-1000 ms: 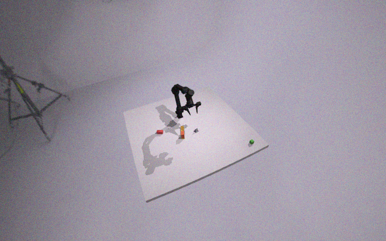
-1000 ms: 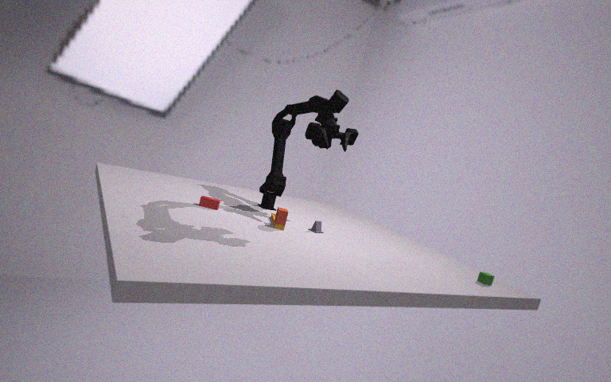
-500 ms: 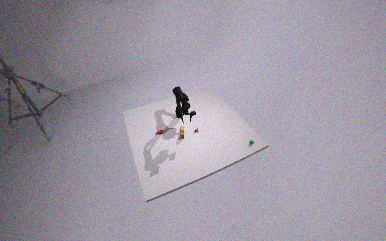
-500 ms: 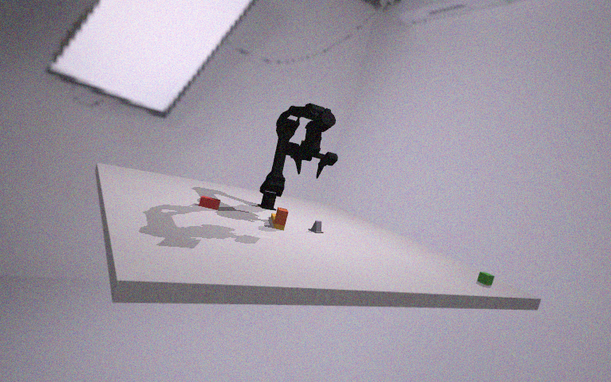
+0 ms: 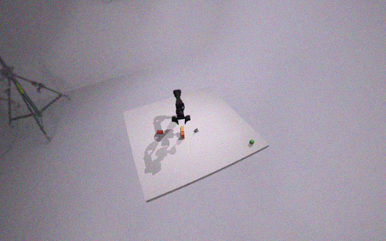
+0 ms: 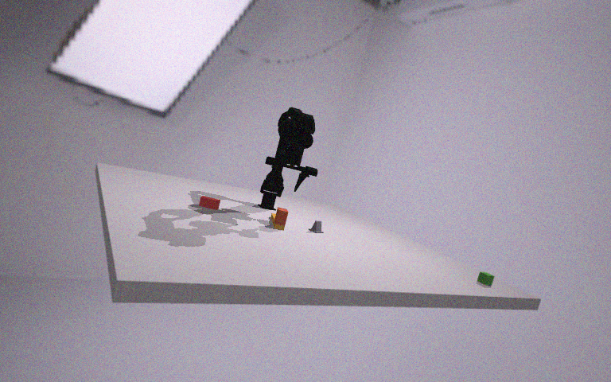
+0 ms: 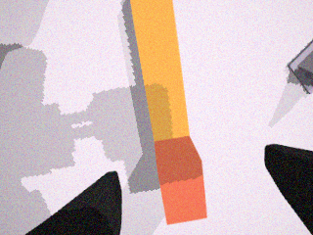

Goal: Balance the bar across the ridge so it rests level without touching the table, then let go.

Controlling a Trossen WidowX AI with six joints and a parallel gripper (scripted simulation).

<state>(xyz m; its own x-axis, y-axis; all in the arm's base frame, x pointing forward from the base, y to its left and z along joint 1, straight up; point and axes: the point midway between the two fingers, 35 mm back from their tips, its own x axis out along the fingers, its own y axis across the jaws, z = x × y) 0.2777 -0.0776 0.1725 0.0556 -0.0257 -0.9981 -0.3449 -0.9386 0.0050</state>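
Observation:
The bar (image 5: 182,128) (image 6: 278,227) (image 7: 158,59) is yellow-orange and lies on the table, with an orange-red block (image 5: 182,136) (image 6: 281,216) (image 7: 187,201) at one end. The grey ridge (image 5: 196,130) (image 6: 317,226) is a small wedge standing apart from the bar, to its right; part of it shows at the right edge of the wrist view (image 7: 305,70). My gripper (image 5: 181,123) (image 6: 284,186) (image 7: 194,167) is open and empty, above the table. In the wrist view its fingertips stand on either side of the block end, touching nothing. One finger is hard to make out in the exterior view.
A red block (image 5: 159,132) (image 6: 209,202) lies left of the bar. A green block (image 5: 251,141) (image 6: 485,278) sits near the front right corner of the white table (image 5: 199,161) (image 6: 315,265). The arm's shadow falls across the left side of the table and part of the bar.

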